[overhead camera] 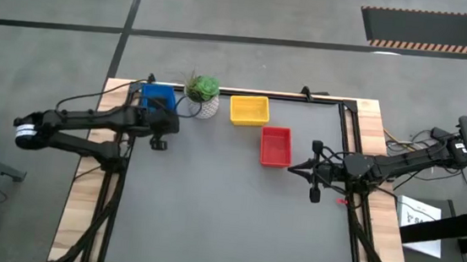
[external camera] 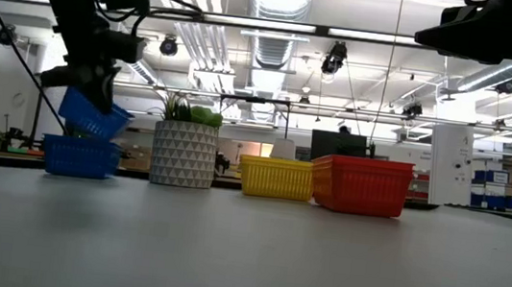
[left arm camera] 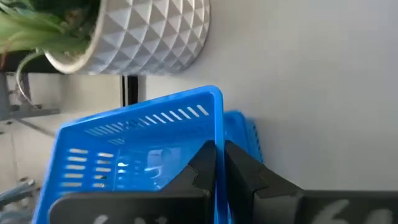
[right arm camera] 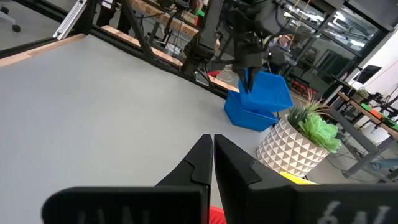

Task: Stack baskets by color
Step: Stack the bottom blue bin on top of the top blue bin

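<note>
My left gripper point(left arm camera: 221, 163) is shut on a blue basket point(external camera: 95, 114), which hangs tilted just above another blue basket point(external camera: 81, 155) that stands on the table's far left. To the right of these stand a green plant in a white pot point(external camera: 183, 153), a yellow basket point(overhead camera: 249, 109) and a red basket point(overhead camera: 275, 146). My right gripper point(overhead camera: 291, 167) is shut on nothing and hovers level near the red basket's near right corner. My left gripper pinches one side wall of the blue basket at its rim point(left arm camera: 217, 140), with one finger inside the basket and one outside. The fingers slant down from the table's left. The basket is lifted and tilted over the lower blue basket point(left arm camera: 245, 134); whether the two touch I cannot tell.
The plant pot point(overhead camera: 204, 103) stands close beside the blue baskets on their right. The near half of the grey table top point(overhead camera: 225, 224) lies bare. Wooden edges and black frame rails point(overhead camera: 347, 141) border the mat.
</note>
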Motion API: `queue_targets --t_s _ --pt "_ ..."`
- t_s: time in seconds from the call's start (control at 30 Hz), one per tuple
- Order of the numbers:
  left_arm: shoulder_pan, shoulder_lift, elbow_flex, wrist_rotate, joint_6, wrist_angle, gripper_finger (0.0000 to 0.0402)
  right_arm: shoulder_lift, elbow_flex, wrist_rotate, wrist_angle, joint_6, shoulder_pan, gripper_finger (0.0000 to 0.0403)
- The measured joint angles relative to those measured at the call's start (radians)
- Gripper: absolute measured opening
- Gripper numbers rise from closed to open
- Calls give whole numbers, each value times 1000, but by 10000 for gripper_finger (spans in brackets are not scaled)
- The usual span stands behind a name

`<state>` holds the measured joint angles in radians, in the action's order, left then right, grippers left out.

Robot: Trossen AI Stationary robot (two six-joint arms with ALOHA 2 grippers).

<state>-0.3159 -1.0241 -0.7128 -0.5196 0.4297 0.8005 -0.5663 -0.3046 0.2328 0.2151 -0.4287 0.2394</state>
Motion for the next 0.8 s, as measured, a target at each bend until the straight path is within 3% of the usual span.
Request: queue_targets --t_s 0.3,0.63,0.8 --pt "-72 9 8 40 -3 -67 2 0 0 0 0 2 0 9" --pt "-86 7 20 18 -5 -129 63 0 0 -4 0 10 0 9" --pt "-86 7 28 -19 -31 -129 70 0 0 -4 0 10 0 9"
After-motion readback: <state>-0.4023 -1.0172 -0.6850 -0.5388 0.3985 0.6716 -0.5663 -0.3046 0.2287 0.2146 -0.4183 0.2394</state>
